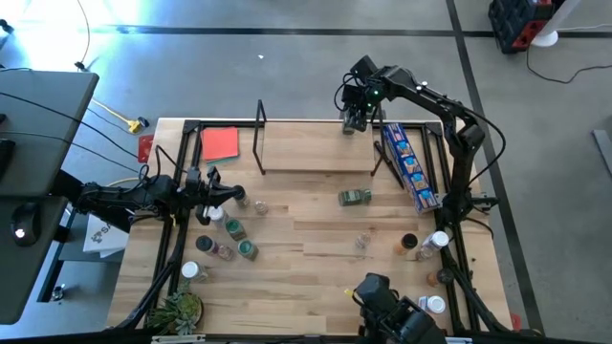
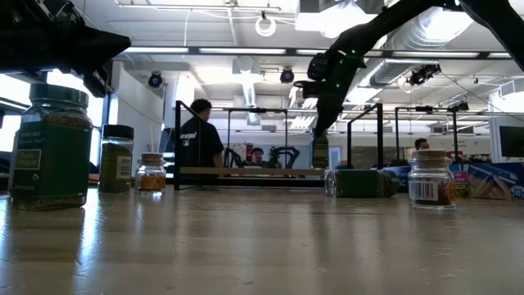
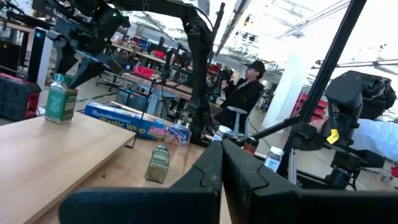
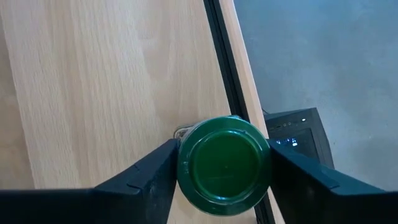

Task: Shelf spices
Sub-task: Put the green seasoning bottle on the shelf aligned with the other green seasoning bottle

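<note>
One jar [image 4: 224, 166] — upright on shelf [image 4: 112, 81]

A green-capped spice jar [image 4: 224, 165] stood upright on the shelf's light wooden board [image 4: 106, 81], seen from directly above, between the two dark fingers [image 4: 146, 180] of the right gripper [image 4: 224, 177], one at each side of its cap. A thin black metal frame [image 4: 225, 56] edged the board, with grey floor [image 4: 317, 56] beyond.

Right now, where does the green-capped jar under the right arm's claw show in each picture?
High view: hidden beneath the right gripper, at the shelf far end.
Low view: jar upright on the shelf.
Left wrist: jar.
Right wrist: green cap.
Shared landmark: the shelf.
</note>
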### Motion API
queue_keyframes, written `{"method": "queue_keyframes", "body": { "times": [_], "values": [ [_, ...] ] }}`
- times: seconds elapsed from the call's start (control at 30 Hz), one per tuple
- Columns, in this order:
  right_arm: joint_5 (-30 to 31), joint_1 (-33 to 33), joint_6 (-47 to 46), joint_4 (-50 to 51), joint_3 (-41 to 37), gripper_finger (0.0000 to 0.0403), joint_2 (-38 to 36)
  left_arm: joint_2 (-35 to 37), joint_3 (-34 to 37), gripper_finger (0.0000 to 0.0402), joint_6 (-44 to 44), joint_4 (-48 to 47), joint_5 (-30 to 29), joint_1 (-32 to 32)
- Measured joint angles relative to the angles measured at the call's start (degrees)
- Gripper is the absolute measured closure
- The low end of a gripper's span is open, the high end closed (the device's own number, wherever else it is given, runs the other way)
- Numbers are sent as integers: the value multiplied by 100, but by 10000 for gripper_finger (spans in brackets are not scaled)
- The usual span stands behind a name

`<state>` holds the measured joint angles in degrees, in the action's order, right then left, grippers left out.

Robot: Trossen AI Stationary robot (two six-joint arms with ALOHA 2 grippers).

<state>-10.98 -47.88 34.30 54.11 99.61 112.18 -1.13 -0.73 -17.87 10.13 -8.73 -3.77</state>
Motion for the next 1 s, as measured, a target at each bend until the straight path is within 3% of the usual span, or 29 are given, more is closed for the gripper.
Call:
{"method": "queue_keyframes", "body": {
  "times": [0.17,0.37,0.67,0.8,1.0],
  "values": [
    [0,2,19,7,0,138,0,0,0,401,-1,0,50,0],
    [-2,2,39,84,114,131,0,0,0,401,-51,-1,68,-1],
    [-73,186,7,715,1314,130,-2,0,0,401,-55,-1,68,0],
    [288,573,-235,1218,2033,130,-4,0,0,401,-55,-2,96,-1],
    [318,1657,-835,2059,2760,130,-17,0,0,401,-34,-2,258,-2]
  ]
}}
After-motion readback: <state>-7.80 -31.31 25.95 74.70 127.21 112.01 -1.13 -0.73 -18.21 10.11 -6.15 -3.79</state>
